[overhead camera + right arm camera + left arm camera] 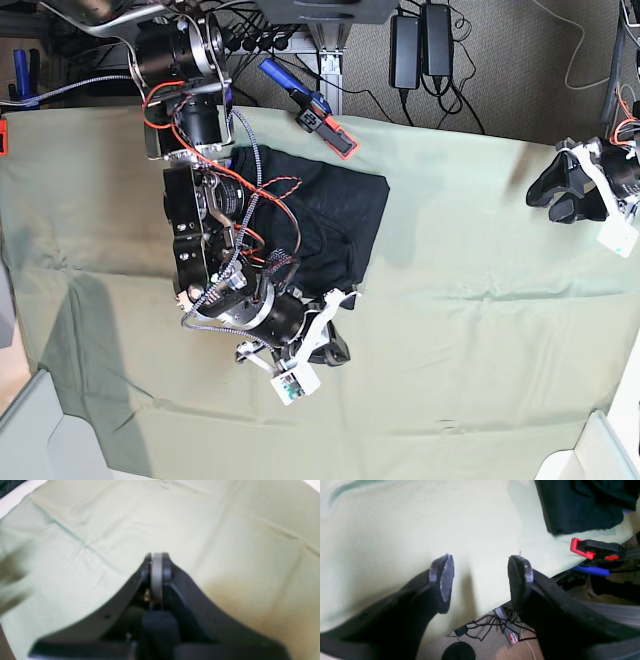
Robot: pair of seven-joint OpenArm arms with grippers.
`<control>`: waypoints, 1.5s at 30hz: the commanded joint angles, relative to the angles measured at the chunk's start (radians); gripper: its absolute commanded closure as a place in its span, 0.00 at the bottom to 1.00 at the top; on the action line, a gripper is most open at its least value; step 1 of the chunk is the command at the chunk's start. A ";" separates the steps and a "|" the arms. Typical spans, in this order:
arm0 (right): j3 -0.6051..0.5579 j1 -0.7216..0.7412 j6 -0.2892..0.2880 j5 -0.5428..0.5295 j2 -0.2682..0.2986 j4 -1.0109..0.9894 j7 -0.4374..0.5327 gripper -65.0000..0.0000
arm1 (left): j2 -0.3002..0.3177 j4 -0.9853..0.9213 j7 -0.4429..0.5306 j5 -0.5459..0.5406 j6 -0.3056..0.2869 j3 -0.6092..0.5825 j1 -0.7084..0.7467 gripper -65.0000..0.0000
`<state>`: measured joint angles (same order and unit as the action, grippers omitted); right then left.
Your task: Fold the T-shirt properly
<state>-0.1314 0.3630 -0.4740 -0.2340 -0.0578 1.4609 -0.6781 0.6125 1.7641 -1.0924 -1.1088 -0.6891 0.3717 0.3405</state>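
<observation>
T-shirt (pixel 335 215): black, soft and light, sure to sag and slide on itself when lifted; only partly folded, with loose, rumpled layers lying across it, near the far edge of the desk (pixel 480 330), partly hidden under the right arm in the base view. Limp cloth, so likely best taken at a corner or along a folded edge, with all layers pinched together; probably no firm spot anywhere. In the left wrist view, the near folded edge (pixel 580 531) clean and thick, a reasonable place to pinch for the folding that remains.

Left gripper (pixel 481 580): jaws wide apart and empty, above the pale green cloth, well apart from the shirt. Right gripper (pixel 157 565): jaws pressed together with nothing between them, over bare cloth just beside the shirt's near corner.

Around: a red-and-black clamp (pixel 595 551) with blue handles at the desk edge, near the shirt; cables (pixel 495 625) on the floor below. Nothing between the left jaws and the shirt, though the right arm lies over part of it.
</observation>
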 commanded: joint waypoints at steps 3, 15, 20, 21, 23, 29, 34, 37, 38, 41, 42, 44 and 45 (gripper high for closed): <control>0.005 0.022 -0.073 -0.084 -0.009 0.032 0.011 1.00 | 0.020 0.014 0.019 -0.016 -0.009 0.009 -0.005 0.42; 0.260 -0.061 -0.074 -0.290 0.094 0.198 -0.183 1.00 | 0.023 0.014 -0.002 -0.032 -0.009 0.009 -0.005 0.42; 0.334 -0.180 -0.076 -0.358 0.187 0.199 -0.196 1.00 | 0.022 0.018 -0.011 -0.085 -0.009 0.003 -0.005 0.43; 0.348 -0.206 -0.076 -0.366 0.201 0.199 -0.196 1.00 | 0.022 0.021 -0.006 -0.085 -0.009 -0.006 -0.006 0.48; 0.376 -0.253 -0.076 -0.387 0.224 0.199 -0.195 1.00 | 0.021 0.036 0.004 -0.084 -0.009 -0.042 -0.011 0.69; 0.441 -0.328 -0.076 -0.428 0.240 0.199 -0.195 1.00 | -0.002 0.073 0.086 0.058 -0.009 -0.235 -0.109 1.00; 0.441 -0.359 -0.076 -0.428 0.240 0.198 -0.196 1.00 | -0.063 0.075 0.086 0.098 -0.009 -0.357 -0.214 1.00; 0.441 -0.371 -0.076 -0.449 0.240 0.198 -0.199 1.00 | -0.096 0.075 0.086 0.120 -0.009 -0.433 -0.245 1.00; 0.441 -0.375 -0.077 -0.461 0.240 0.198 -0.206 1.00 | -0.103 0.075 0.086 0.123 -0.009 -0.457 -0.249 1.00; 0.441 -0.383 -0.078 -0.496 0.238 0.199 -0.236 1.00 | -0.118 0.075 0.086 0.123 -0.009 -0.519 -0.249 1.00; 0.441 -0.384 -0.081 -0.509 0.238 0.199 -0.240 1.00 | -0.122 0.075 0.086 0.123 -0.009 -0.537 -0.249 1.00; 0.441 -0.386 -0.081 -0.512 0.237 0.200 -0.243 1.00 | -0.137 0.075 0.088 0.123 -0.009 -0.565 -0.250 1.00; 0.441 -0.388 -0.080 -0.512 0.238 0.200 -0.243 1.00 | -0.147 0.075 0.090 0.123 -0.009 -0.576 -0.250 1.00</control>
<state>0.3054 -0.0360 -0.4744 -0.7258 0.1715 1.6421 -0.9295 0.4580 1.8206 -1.0225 -0.9649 -0.6891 -0.2085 0.1047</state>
